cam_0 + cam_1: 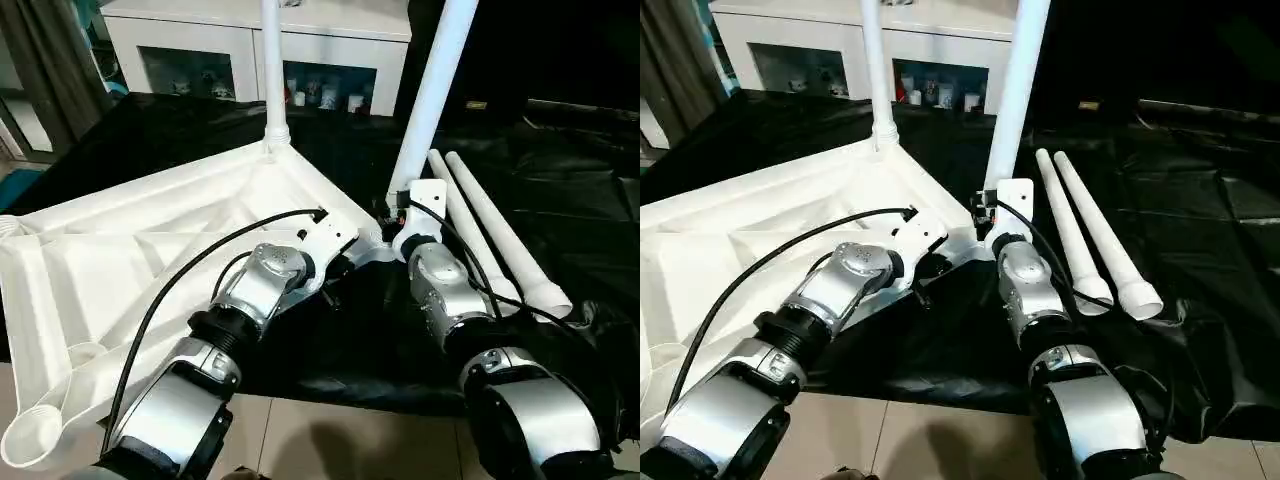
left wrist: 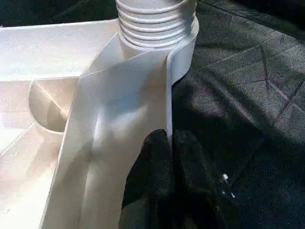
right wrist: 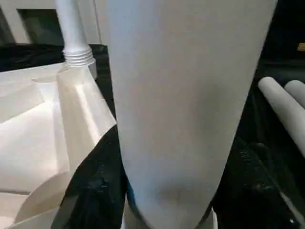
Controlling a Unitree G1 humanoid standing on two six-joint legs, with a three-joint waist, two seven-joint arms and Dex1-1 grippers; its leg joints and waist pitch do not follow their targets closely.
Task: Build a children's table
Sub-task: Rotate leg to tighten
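The children's table top [image 1: 150, 250] lies underside up on black sheeting [image 1: 560, 150], one leg [image 1: 273, 60] upright in its far corner socket. The right gripper [image 3: 167, 210] clamps a second leg [image 1: 432, 90], tilted upward. The left gripper [image 2: 164, 157], fingers together, pinches the top's rim. Two legs [image 1: 500, 235] lie alongside.

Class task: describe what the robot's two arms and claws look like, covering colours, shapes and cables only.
Both forearms are rounded, polished silver shells joined by black ribbed rings. The left arm has a black cable looping along it to a white wrist bracket. The right arm has thinner black cables and a flat white bracket. The left claw has black, rounded fingers.
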